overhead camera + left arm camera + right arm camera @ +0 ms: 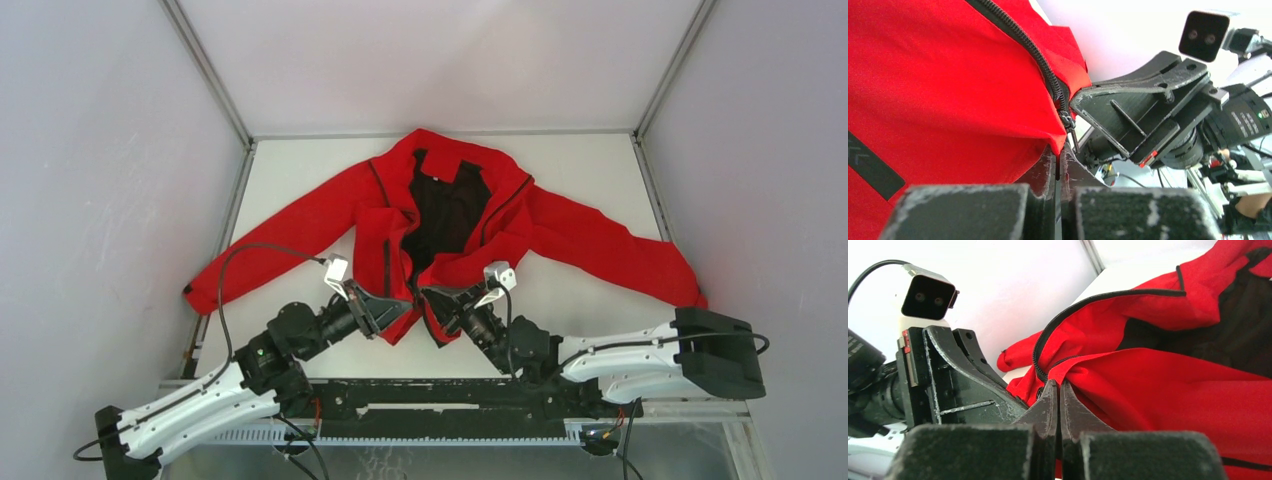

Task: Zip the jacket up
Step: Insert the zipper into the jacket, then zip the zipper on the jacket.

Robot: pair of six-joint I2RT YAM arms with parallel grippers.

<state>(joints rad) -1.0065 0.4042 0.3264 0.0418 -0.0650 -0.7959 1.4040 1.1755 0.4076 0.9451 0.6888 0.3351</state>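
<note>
The red jacket (580,230) lies spread on the table, front open, with the black lining (445,210) showing. My left gripper (392,310) is shut on the bottom corner of the jacket's left front panel (948,75), right below the dark zipper (1018,35) and its slider (1066,120). My right gripper (428,298) is shut on the bottom edge of the other front panel (1173,395), beside its zipper teeth (1048,335). The two grippers sit close together at the hem, tips nearly touching. A black pocket slit (873,170) shows on the left panel.
Grey enclosure walls and metal corner posts (205,70) ring the white table (300,170). The sleeves reach out to the left edge (200,290) and right edge (680,285). A black rail (450,400) runs along the near edge between the arm bases.
</note>
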